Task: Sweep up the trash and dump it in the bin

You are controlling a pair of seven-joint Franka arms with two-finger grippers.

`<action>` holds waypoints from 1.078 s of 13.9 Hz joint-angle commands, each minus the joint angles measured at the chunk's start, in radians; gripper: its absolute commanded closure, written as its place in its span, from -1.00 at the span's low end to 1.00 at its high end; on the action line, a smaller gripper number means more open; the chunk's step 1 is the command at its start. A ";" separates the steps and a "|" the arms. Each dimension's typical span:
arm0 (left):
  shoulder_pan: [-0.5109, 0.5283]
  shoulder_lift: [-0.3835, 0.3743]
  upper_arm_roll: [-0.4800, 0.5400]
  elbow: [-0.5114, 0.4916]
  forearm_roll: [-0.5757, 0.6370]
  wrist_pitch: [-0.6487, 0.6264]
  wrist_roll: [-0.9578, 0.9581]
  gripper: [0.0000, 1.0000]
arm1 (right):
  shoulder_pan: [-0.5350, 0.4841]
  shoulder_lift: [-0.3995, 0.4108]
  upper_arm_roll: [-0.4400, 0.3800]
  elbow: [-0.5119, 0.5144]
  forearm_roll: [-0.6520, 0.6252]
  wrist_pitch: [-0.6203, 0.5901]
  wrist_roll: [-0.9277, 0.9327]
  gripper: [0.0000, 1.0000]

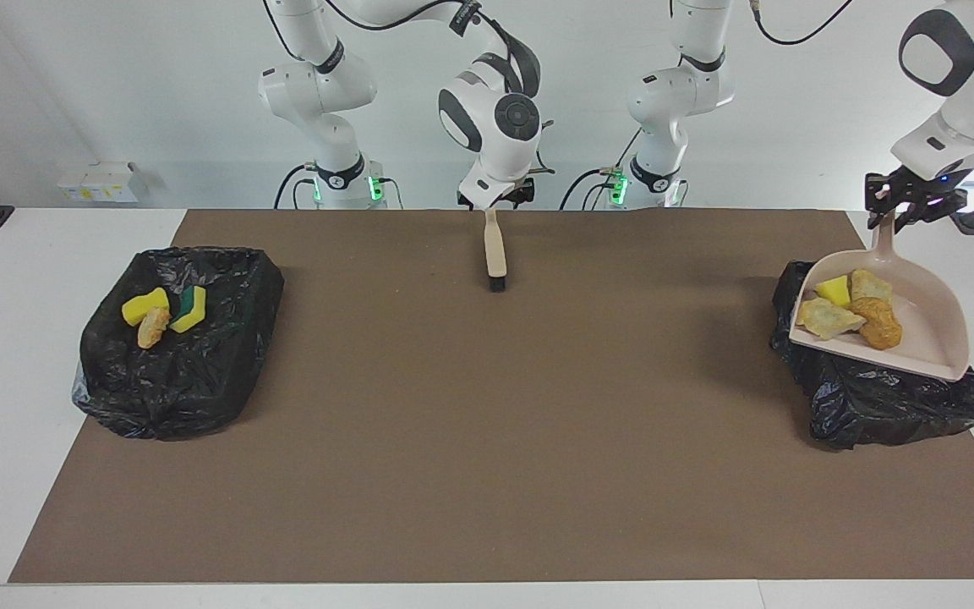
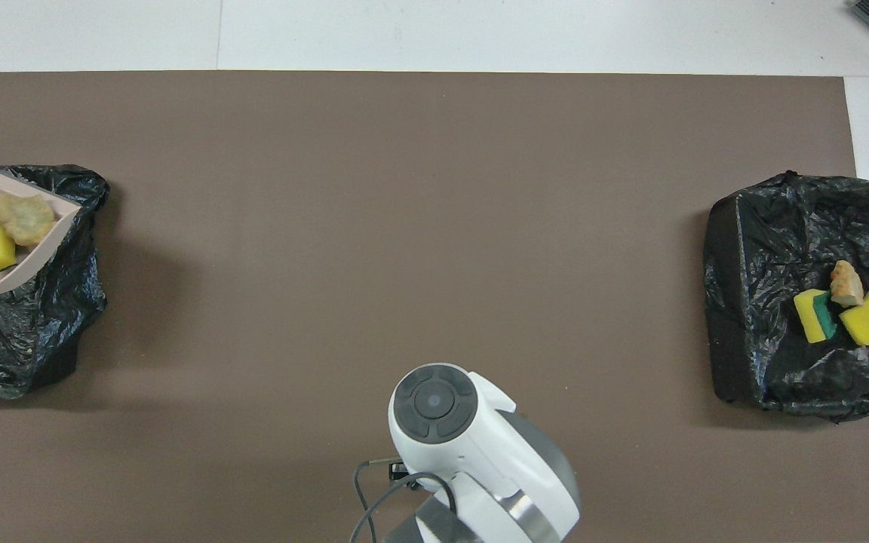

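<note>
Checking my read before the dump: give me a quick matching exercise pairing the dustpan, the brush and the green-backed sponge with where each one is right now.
Things:
1. dustpan
2. brush
3. green-backed sponge

Places:
A. below the right gripper, bristles on the mat
B. in the bin at the right arm's end
C. held by the left gripper over the bin at the left arm's end

Pairs: 1-C, 2-A, 3-B

Glossy crinkled black plastic bin liner (image 1: pixel 884 397), matt brown mat (image 1: pixel 487 423), smooth plastic dustpan (image 1: pixel 931 326)
</note>
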 commanded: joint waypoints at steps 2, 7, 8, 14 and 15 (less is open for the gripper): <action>0.144 0.026 -0.005 0.035 0.104 0.082 0.275 1.00 | -0.112 0.024 0.008 0.100 -0.098 -0.092 -0.095 -1.00; 0.150 0.153 -0.006 0.139 0.380 0.245 0.344 1.00 | -0.255 0.024 0.008 0.155 -0.219 -0.129 -0.287 -1.00; 0.144 0.162 -0.011 0.142 0.449 0.294 0.343 1.00 | -0.275 0.022 0.008 0.172 -0.240 -0.144 -0.312 -1.00; 0.026 0.156 -0.008 0.079 0.714 0.362 0.267 1.00 | -0.428 0.016 -0.016 0.296 -0.319 -0.221 -0.559 -1.00; 0.008 0.156 -0.011 0.069 0.795 0.360 0.227 1.00 | -0.451 0.015 -0.030 0.318 -0.325 -0.221 -0.596 -1.00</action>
